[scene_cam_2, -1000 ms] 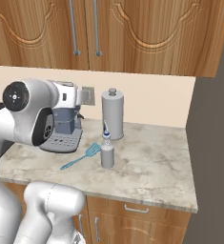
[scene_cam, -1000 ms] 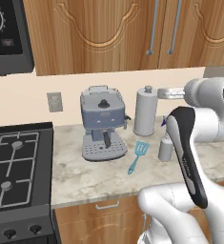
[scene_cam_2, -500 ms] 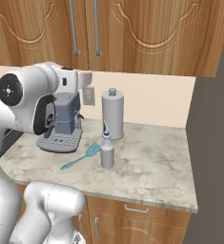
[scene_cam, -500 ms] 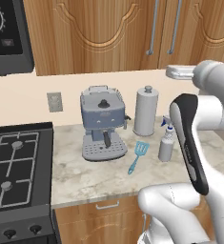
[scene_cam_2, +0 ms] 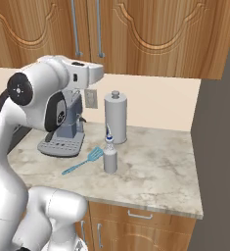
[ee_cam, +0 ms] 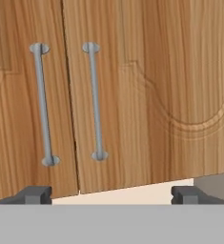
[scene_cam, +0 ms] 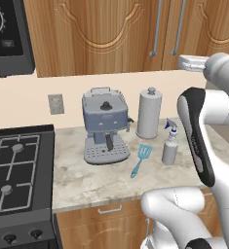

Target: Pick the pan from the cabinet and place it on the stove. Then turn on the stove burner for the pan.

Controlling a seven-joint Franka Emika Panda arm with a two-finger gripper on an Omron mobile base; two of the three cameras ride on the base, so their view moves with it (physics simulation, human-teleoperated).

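The cabinet (ee_cam: 132,95) stands directly ahead of the gripper (ee_cam: 111,194), both doors closed. Its two vertical bar handles (ee_cam: 94,102) sit side by side, left of center in the hand view, clear of the fingertips (ee_cam: 35,194). The jaws are spread wide and hold nothing. The pan is not visible. The stove (scene_cam: 16,180) occupies the left end of the counter (scene_cam: 86,182), beside the coffee machine (scene_cam: 105,125). The arm is raised, with the hand level at the cabinet's lower edge, pointing at the doors.
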